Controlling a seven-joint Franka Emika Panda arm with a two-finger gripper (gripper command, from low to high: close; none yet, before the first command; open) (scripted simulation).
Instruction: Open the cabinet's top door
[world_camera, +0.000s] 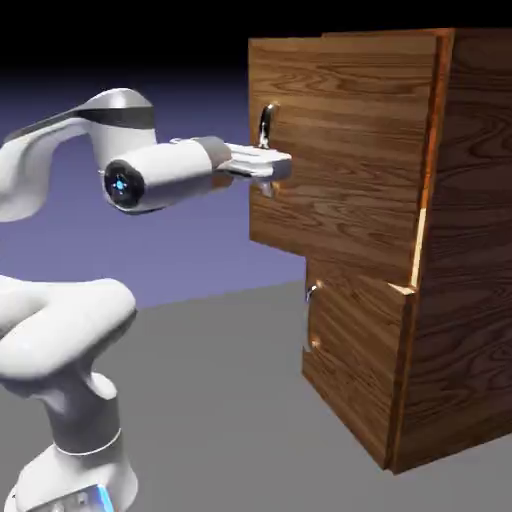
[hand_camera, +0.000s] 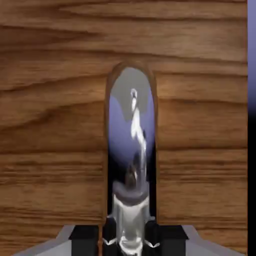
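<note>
- My top door stands ajar above the lower door, its handle running upright.
- Only the hand view shows my end effector closed on that handle, seemingly near one end.

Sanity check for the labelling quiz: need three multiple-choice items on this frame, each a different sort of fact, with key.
1. Where is the gripper?
A) at the lower door's handle
B) at the top door's handle
C) at the cabinet's side

2. How many handles show on the cabinet?
A) one
B) two
C) three

3. What state is the top door in?
A) flush shut
B) off its hinges
C) partly open

1 B: the gripper has its finger tips on either side of the top handle.
2 B: the top handle and the lower handle show, one per door.
3 C: the top door stands out from the cabinet, with a bright gap at its edge.
</note>
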